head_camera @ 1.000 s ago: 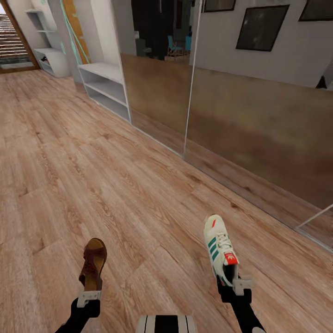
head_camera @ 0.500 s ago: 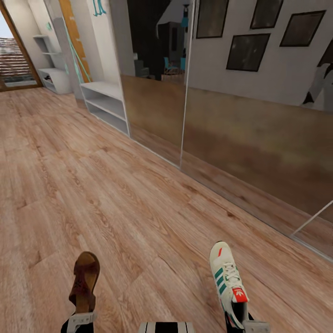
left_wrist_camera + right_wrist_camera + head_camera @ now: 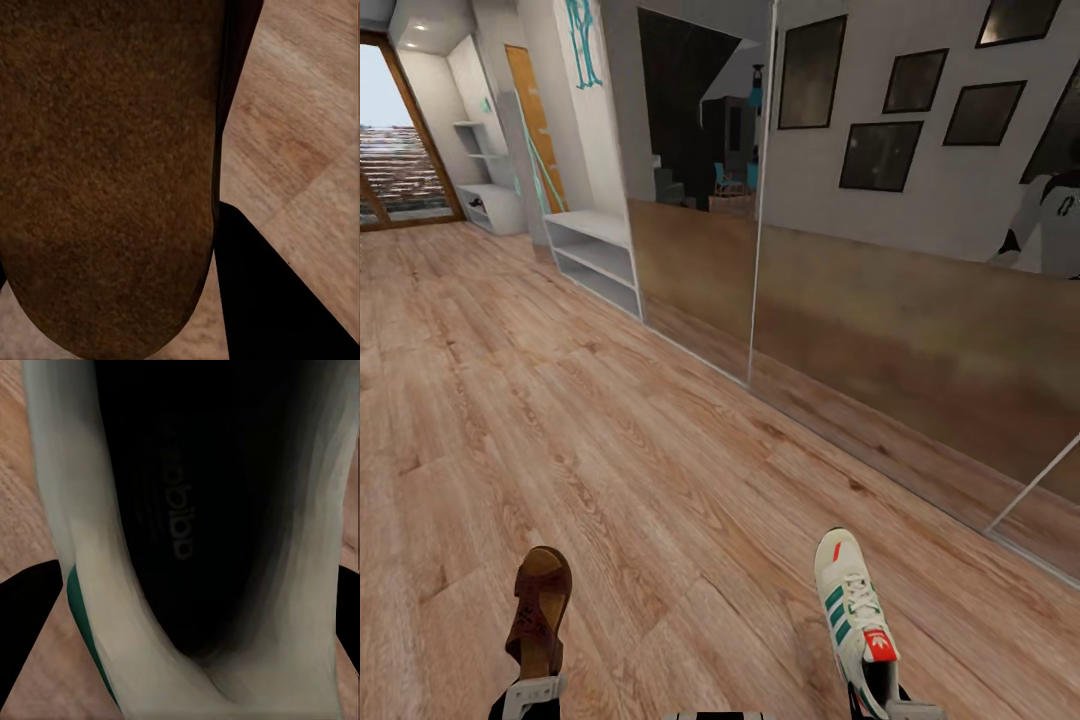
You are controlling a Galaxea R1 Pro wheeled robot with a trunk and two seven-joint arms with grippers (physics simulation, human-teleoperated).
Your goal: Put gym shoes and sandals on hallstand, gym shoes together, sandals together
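At the near left of the head view a dark brown sandal [image 3: 540, 608] hangs toe forward over the corridor floor [image 3: 660, 440], with my left gripper [image 3: 530, 692] shut on its heel. Its brown sole [image 3: 105, 172] is close up in the left wrist view beside a black finger [image 3: 262, 300]. My right gripper [image 3: 888, 706] is shut on the heel of a cream gym shoe [image 3: 850, 612] with green stripes. The right wrist view looks into the shoe's dark inside [image 3: 187, 510]. Far off at the left, a pale grey low bench with staggered wall shelves, seemingly the hallstand [image 3: 492, 205], has a small dark thing on it.
A low white open bench [image 3: 600, 255] stands against the right wall, with mint marks on the wall above it. Mirrored sliding panels [image 3: 880, 300] run along the right side. A glass door [image 3: 405, 160] closes the corridor's far end. Open plank floor stretches ahead.
The whole head view has tilted upward, so both shoes sit lower in the picture and more of the wall shows. Both grippers still hold the same shoes.
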